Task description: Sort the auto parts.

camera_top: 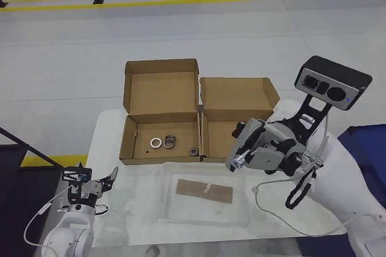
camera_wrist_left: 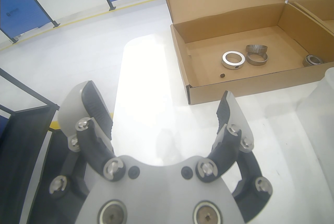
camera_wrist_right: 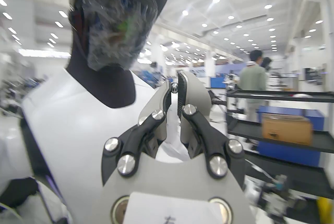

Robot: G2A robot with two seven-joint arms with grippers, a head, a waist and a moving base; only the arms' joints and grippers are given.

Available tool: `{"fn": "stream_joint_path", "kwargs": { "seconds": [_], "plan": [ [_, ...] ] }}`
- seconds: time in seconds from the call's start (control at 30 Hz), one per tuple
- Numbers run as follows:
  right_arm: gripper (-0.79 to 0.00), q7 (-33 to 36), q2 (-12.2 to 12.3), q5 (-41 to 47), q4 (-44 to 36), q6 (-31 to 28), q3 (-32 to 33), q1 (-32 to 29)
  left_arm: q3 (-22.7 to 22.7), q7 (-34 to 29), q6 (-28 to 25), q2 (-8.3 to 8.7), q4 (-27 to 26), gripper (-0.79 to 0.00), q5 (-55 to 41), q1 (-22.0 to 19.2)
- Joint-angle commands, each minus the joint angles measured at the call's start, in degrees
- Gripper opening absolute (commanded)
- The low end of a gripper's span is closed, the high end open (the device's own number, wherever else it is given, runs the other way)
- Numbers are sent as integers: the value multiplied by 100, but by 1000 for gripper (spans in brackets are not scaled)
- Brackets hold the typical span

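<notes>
We pinch a small shiny part (camera_wrist_right: pixel 174 86) tight in our right gripper (camera_top: pixel 235 163), mid frame in the top view, by the front of the right box (camera_top: pixel 214 142). Some rings (camera_top: pixel 156 142) already lie in the left box (camera_top: pixel 130 138). Our left gripper (camera_top: pixel 104 180) hangs wide open, lower left. We think little is left.

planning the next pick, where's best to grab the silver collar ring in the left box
Probably the rim of the silver collar ring, from straight above, one finger in the hole, one outside: it lies flat, hole up, on the left box floor.
</notes>
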Motion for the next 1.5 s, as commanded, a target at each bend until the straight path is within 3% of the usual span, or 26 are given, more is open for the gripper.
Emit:
{"fn": "stream_joint_path", "kwargs": {
  "seconds": [0.0, 0.13, 0.3, 0.5, 0.6, 0.83, 0.97, 1.1, 1.3, 1.4, 1.47],
  "plan": [
    [-785, 678, -61, 1358, 75, 312, -350, 12, 0, 0, 0, 0, 0, 0, 0, 0],
    [-785, 1643, -207, 2899, 165, 1159, -737, -154, 0, 0, 0, 0, 0, 0, 0, 0],
    [-785, 2400, -382, 3976, 279, 1958, -871, -409, 0, 0, 0, 0, 0, 0, 0, 0],
    [-785, 2423, -531, 4611, 154, 2831, -928, -764, 0, 0, 0, 0, 0, 0, 0, 0],
    [-785, 2250, -625, 4845, 12, 2782, -893, -940, 0, 0, 0, 0, 0, 0, 0, 0],
    [-785, 1277, -881, 4051, 107, 1723, -879, -1077, 0, 0, 0, 0, 0, 0, 0, 0],
    [-785, 370, -971, 3506, 120, 1638, -918, -1243, 0, 0, 0, 0, 0, 0, 0, 0],
    [-785, 74, -1031, 3182, 0, 1845, -878, -1385, 0, 0, 0, 0, 0, 0, 0, 0],
    [-785, 596, -1107, 2395, -125, 1861, -634, -1336, 0, 0, 0, 0, 0, 0, 0, 0],
    [-785, 1502, -1088, 1065, 95, 1641, -290, -1002, 0, 0, 0, 0, 0, 0, 0, 0],
    [-785, 1654, -1086, 711, 161, 1446, -124, -990, 0, 0, 0, 0, 0, 0, 0, 0]
  ]
}}
